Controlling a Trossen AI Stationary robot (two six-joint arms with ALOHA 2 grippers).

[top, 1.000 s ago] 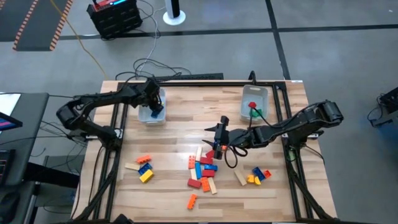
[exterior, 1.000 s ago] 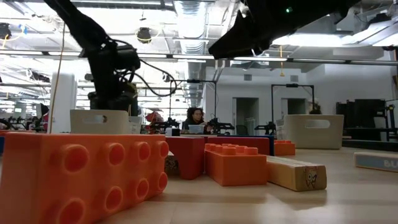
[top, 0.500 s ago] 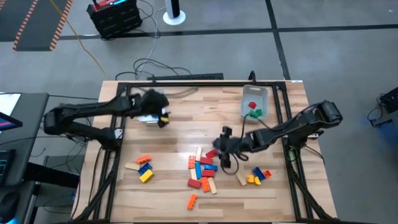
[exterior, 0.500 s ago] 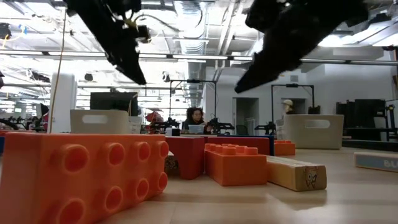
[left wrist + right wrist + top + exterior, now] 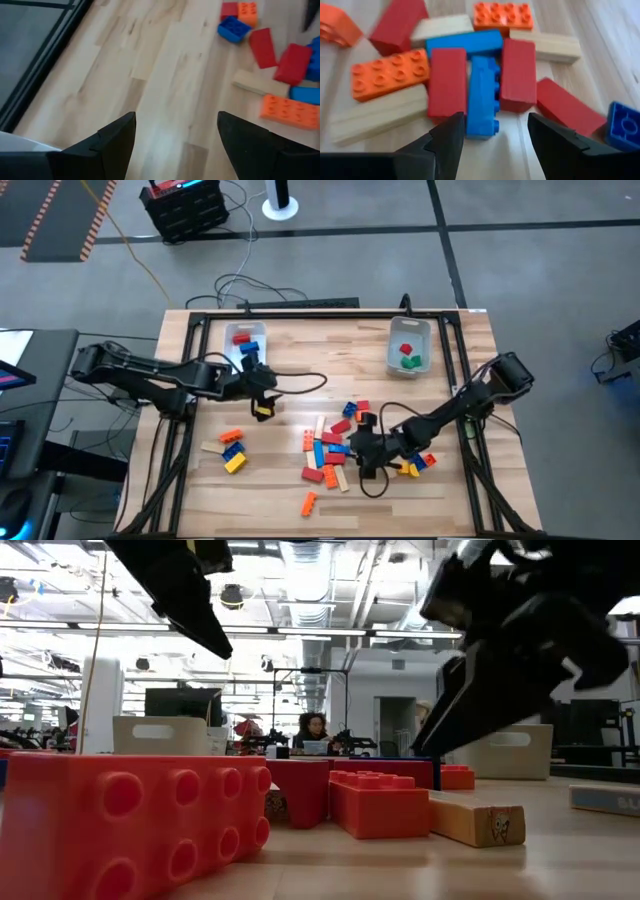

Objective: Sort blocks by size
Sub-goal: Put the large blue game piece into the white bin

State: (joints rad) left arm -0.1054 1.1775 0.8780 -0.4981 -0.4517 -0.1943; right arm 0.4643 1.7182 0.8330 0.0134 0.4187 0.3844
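Note:
Many blocks lie loose on the wooden table (image 5: 290, 370): a central pile (image 5: 328, 452), a small group at the near left (image 5: 232, 450), another at the near right (image 5: 416, 463), and one orange brick (image 5: 309, 503) near the front edge. My right gripper (image 5: 362, 456) is open just above the central pile; in its wrist view (image 5: 495, 122) a blue brick (image 5: 483, 95) lies below the gap between its fingers, among red, tan and orange bricks. My left gripper (image 5: 265, 400) is open and empty above bare table (image 5: 175, 122), left of the pile.
A clear bin (image 5: 243, 340) at the far left holds a red and a blue block. A second clear bin (image 5: 408, 345) at the far right holds a red and green blocks. Bare wood lies between the bins. The black frame rails (image 5: 185, 420) run along the table's sides.
My left gripper has left the far left bin and swung toward the table's near edge and middle. My right gripper has gone toward the near edge and down to the central pile.

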